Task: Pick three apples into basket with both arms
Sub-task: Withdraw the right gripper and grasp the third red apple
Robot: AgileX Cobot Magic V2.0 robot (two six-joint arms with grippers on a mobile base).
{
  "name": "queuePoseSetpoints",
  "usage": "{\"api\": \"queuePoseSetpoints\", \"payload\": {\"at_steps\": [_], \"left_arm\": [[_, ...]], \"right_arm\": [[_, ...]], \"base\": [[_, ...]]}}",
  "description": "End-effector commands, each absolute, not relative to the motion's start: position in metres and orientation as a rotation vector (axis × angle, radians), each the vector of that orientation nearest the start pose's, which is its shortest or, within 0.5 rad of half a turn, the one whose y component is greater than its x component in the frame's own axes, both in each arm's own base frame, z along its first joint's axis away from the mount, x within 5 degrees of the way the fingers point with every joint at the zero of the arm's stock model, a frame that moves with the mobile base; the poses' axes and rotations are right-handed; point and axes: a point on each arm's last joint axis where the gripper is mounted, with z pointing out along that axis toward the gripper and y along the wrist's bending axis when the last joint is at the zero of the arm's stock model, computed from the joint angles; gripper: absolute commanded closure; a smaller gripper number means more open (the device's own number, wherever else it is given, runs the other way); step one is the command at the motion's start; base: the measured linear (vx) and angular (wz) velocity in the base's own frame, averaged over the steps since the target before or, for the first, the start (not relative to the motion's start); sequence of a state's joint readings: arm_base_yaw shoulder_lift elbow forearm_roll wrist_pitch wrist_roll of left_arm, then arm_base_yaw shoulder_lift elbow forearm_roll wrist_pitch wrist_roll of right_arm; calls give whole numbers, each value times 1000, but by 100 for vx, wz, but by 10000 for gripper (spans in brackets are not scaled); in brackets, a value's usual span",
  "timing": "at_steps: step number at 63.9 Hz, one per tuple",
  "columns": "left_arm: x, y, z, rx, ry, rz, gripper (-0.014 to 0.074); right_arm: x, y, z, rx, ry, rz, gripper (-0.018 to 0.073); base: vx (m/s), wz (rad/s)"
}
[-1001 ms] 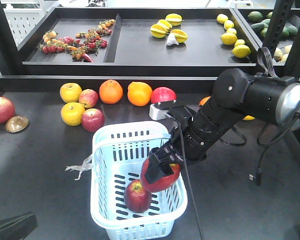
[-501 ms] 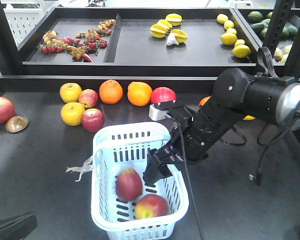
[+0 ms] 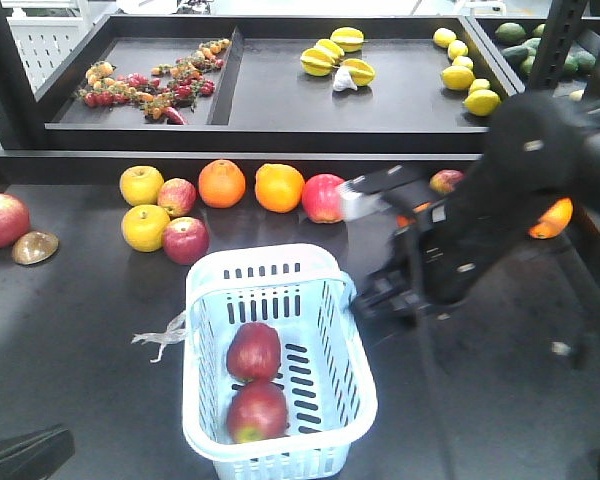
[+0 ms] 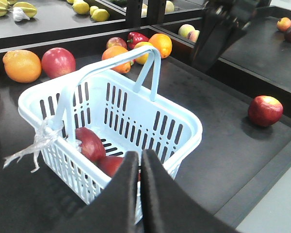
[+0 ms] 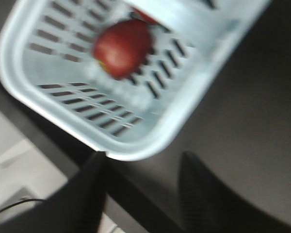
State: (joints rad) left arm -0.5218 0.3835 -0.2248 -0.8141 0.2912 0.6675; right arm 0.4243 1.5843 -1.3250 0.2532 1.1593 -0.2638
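The pale blue basket [image 3: 194, 300] stands on the dark table with its handle raised. Two red apples [image 3: 254, 351] [image 3: 257, 411] lie in it, one behind the other. They also show in the left wrist view [image 4: 89, 143] [image 4: 111, 165]. My right gripper [image 5: 141, 165] is open and empty, just outside the basket's rim [image 5: 136, 153], with one apple [image 5: 122, 47] in sight. In the front view it [image 3: 378, 298] is blurred, right of the basket. My left gripper [image 4: 139, 158] is shut and empty, near the basket's front side.
More red apples [image 3: 325, 197] [image 3: 185, 240] [image 3: 177, 196] lie behind the basket among yellow apples [image 3: 145, 227] and oranges [image 3: 222, 183]. A large red apple [image 3: 2, 220] lies far left, another [image 4: 265, 110] right of the basket. A raised shelf of fruit [image 3: 280, 80] runs along the back.
My right gripper let go of the red apple into the basket, then swung up and right, out of it. The two apples rolled and settled in a row.
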Motion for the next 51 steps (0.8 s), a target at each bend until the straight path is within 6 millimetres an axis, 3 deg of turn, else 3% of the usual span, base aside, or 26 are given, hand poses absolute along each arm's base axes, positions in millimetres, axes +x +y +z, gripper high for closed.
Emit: {"api": "queuePoseSetpoints", "payload": {"at_steps": [1,5,11,23,39,45,51], "left_arm": [[72,-61,255,464,1776,-648,603],[72,-61,255,464,1776,-648,603],[72,-61,255,464,1776,-648,603],[72,-61,255,464,1776,-648,603],[72,-61,255,464,1776,-649,603],[72,-61,255,464,1777,-649,603],[72,-61,255,464,1777,-649,603]], "right_arm": [[271,127,330,-731,2696,166,490],[270,115,337,-644,2697,41,576],[272,92,341,-518,2731,-23,570],[281,23,337,-220,2822,-7,568],[256,-65,283,157,3000,8,567],[246,-81,263,275,2998,62,538],[242,-84,258,250,3003,105,461]], "base": [[0,0],[0,0],[0,0],[0,0],[0,0],[0,0],[0,0]]}}
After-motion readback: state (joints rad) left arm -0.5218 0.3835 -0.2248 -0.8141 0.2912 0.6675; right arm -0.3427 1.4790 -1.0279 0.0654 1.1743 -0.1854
